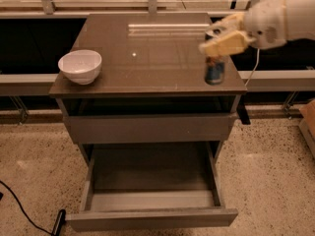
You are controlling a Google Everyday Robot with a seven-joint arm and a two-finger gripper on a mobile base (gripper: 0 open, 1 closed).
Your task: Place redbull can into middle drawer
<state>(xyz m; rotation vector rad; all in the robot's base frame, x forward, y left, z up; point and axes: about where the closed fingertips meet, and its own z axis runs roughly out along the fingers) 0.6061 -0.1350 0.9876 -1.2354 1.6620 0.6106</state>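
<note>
The can [214,73] is at the table's [147,48] right front corner, its top held in the claw [224,42] above. The bowl [80,66] sits front left. The drawer [147,219] below stands pulled out.

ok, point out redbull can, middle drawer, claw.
blue and silver slim redbull can [214,73]: camera view, blue side wall.
wide grey-brown open middle drawer [147,168]: camera view, bare flat bottom.
beige two-finger claw [210,39]: camera view, between fingertips, just above the can.
</note>
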